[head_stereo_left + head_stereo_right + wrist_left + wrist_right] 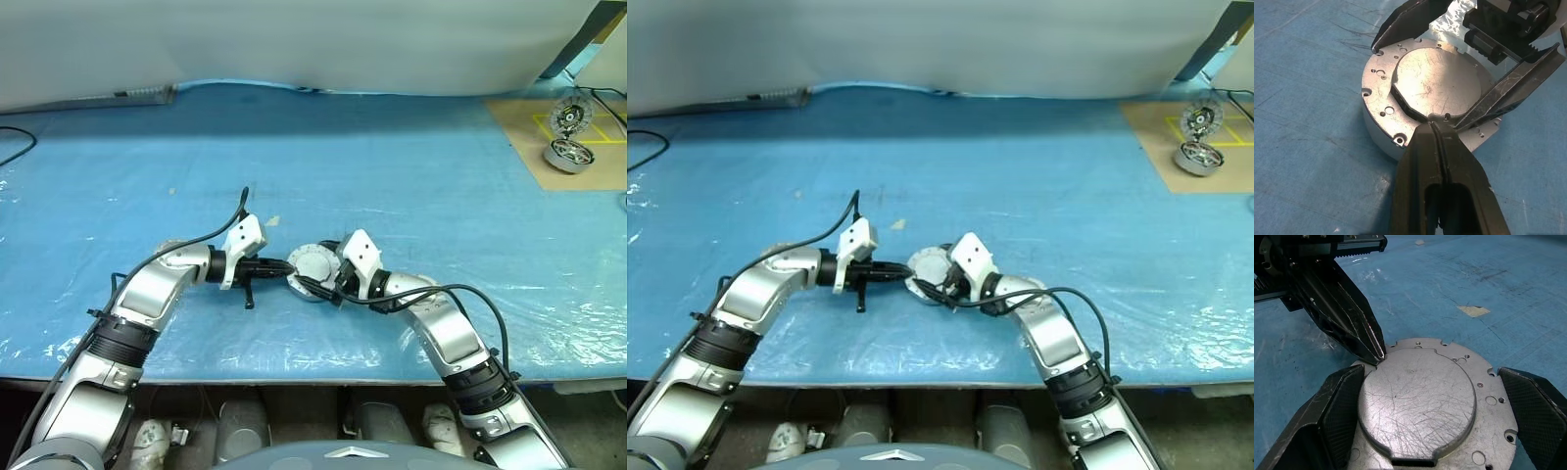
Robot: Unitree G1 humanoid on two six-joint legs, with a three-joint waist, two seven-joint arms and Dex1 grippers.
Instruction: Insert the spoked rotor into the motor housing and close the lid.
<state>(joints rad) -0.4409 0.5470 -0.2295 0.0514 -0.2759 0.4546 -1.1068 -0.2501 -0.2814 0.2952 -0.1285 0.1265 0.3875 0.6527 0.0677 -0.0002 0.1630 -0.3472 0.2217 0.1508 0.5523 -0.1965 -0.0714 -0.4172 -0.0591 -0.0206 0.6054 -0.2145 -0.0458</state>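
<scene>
The motor housing [312, 266] sits on the blue table cover near the front edge, between my two hands. Its lid [1437, 81] lies flat and shut on top, its plain scratched grey outside facing up. The spoked rotor is hidden. My left gripper [1434, 125] is shut, and its joined tips touch the lid's rim where it meets the housing's flange [1378, 93]. My right gripper [1432, 382] is open wide, with one finger on each side of the housing, close to its wall.
A second silver motor unit [569, 155] with its raised disc [571, 117] stands on a brown board [529, 127] at the far right. A small tape scrap [272, 223] lies just behind my hands. The table's front edge [294, 377] runs close below them.
</scene>
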